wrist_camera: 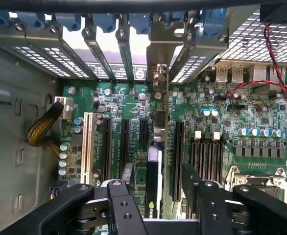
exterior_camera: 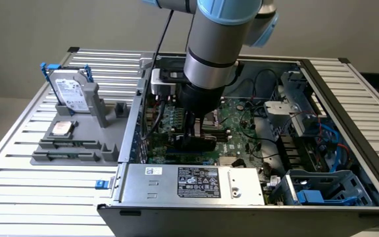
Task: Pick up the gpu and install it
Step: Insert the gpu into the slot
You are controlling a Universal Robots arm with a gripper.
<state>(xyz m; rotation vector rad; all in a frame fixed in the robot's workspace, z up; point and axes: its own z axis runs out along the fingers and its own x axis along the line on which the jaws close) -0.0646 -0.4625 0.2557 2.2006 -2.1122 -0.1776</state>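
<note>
The gpu (wrist_camera: 153, 196) is seen upright on the motherboard (wrist_camera: 241, 112) between the spread, unclenched fingers of the gripper (wrist_camera: 158, 171), so it could be knocked askew if clipped by one.

- A silver hard drive (exterior_camera: 69, 94) with a blue handle stands upright in a grey fixture (exterior_camera: 77, 148) on the slatted metal table (exterior_camera: 18, 192).
- A labelled power supply (exterior_camera: 189, 183) sits inside the open computer case (exterior_camera: 242, 217).
- A yellow-sleeved cable (wrist_camera: 41, 129) bends near a white slot (wrist_camera: 88, 142) on the green motherboard (wrist_camera: 231, 105).

gpu (wrist_camera: 154, 166) bracket bare metal; pincer (wrist_camera: 158, 176) matt black; table (exterior_camera: 18, 187) ribbed metal.
</note>
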